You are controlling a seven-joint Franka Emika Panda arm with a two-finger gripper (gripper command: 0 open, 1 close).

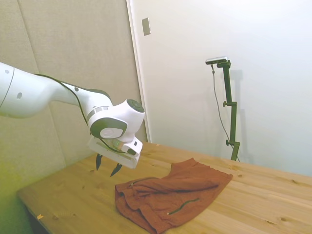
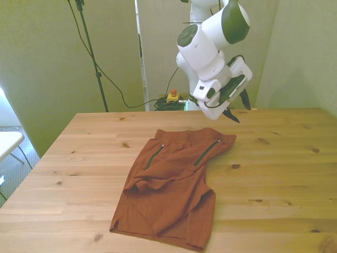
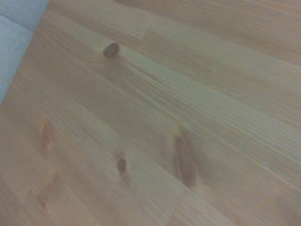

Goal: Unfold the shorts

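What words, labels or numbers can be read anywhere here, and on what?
None can be read in any view.
Shorts: no label or print shows, only two dark pocket zips.
Arm and pincer: plain white and dark, no visible brand.
Table: bare wood grain and knots.
Yellow box with a red knob behind the table: any marking too small to read.

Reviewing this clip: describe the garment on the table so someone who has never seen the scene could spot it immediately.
Start at the wooden table; the shorts lie crumpled near its middle, below and beside the raised open gripper. They are the only cloth there: rust-brown, wrinkled, partly folded, with two dark pocket zippers running near the waistband.
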